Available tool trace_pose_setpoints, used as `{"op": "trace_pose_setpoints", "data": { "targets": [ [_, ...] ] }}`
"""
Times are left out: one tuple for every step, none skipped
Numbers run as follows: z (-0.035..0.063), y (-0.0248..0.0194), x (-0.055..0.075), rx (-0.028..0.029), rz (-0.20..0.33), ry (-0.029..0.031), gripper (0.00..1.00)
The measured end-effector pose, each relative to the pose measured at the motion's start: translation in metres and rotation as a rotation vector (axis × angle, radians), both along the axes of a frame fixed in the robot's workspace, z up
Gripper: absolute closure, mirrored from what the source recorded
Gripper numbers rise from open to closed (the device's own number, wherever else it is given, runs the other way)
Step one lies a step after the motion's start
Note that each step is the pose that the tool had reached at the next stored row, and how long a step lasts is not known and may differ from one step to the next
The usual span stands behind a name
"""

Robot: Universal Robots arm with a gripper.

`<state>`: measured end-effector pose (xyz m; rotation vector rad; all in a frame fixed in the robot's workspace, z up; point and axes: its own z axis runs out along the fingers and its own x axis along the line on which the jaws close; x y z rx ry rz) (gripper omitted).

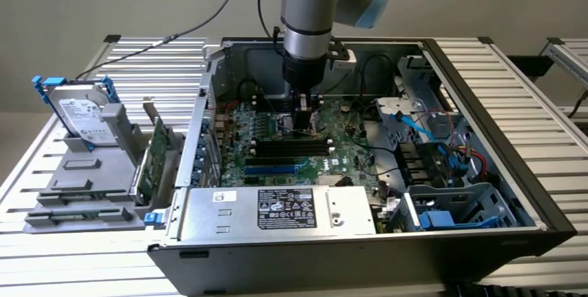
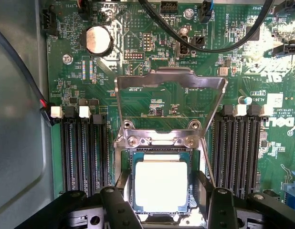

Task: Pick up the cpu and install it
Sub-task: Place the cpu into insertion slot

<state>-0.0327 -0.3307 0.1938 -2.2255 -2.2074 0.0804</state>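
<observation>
Our hand (image 2: 162, 196) stands wide, its black fingers (image 2: 115, 210) on either side of the cpu (image 2: 161, 183) and apart from it. The cpu lies flat in its socket on the green motherboard (image 2: 152, 102), silver top up. The cpu edge nearest the hand is in view between the fingers. The socket's metal load plate (image 2: 171, 78) is tilted up, open. Dark memory slots (image 2: 85, 152) flank the socket.

From the exterior view the hand (image 1: 301, 121) reaches down into the open computer case (image 1: 514, 193) and hides the socket. At the exterior view's left, a hard drive (image 1: 81, 114) and a green card (image 1: 156, 152) stand on the bench (image 1: 514, 80).
</observation>
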Motion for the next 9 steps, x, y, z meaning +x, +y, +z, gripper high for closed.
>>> {"op": "trace_pose_setpoints", "data": {
  "targets": [
    [0.0005,0.0000,0.0000,0.0003,0.000,0.0000,0.36],
    [0.0010,0.0000,0.0000,0.0005,0.000,0.0000,0.36],
    [0.0016,0.0000,0.0000,0.0007,0.000,0.0000,0.36],
    [0.0021,0.0000,0.0000,0.0010,0.000,-0.0001,0.36],
    [0.0027,0.0000,0.0000,0.0012,0.000,0.0000,0.36],
    [0.0032,0.0000,0.0000,0.0014,0.000,0.0000,0.36],
    [0.0038,0.0000,0.0000,0.0016,0.000,0.0000,0.36],
    [0.0044,0.0000,0.0000,0.0017,0.000,0.0000,0.36],
    [0.0051,0.0000,0.0000,0.0018,0.000,0.0000,0.36]
  ]
}}
